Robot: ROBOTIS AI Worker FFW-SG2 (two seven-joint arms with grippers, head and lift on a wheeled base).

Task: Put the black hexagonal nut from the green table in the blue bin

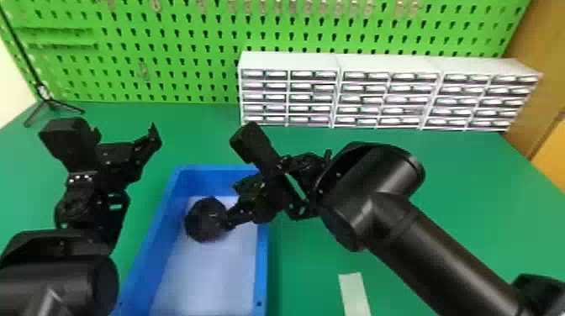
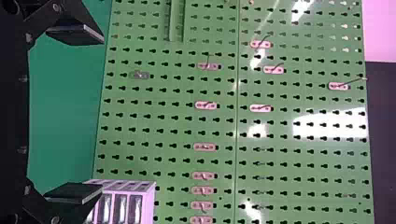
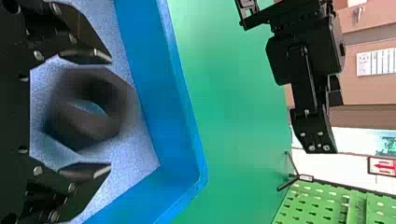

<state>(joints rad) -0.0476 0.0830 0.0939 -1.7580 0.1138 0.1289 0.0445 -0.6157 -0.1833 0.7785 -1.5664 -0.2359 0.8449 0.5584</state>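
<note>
Releasing the black hexagonal nut (image 1: 206, 220) inside the blue bin (image 1: 262, 252) is looking like the step in hand, so by our judgement the task is nearing its end. For a good release, we are wanting the right hand (image 3: 106, 113) low over the pale floor and clear of the walls, so the nut is dropping only a little and not rolling or bouncing. We are also wanting the fingers opening evenly, so neither one is dragging the nut sideways, then the hand lifting straight up and clearing the rim before swinging off over the green counter (image 1: 311, 260). Pulling away sideways too early is risking a knock on the bin wall or a nudge to the nut.

As for hand state, the right one is standing spread wide, a finger on either side of the nut, with gaps showing on both sides in its wrist view, so it is not pinching anything. The nut is lying within the bin's walls, toward the far end, and is appearing blurred; whether it is touching the floor, we are not managing to tell. The left hand (image 2: 100, 114) is hanging idle left of the bin, fingers apart, holding nothing.
</note>
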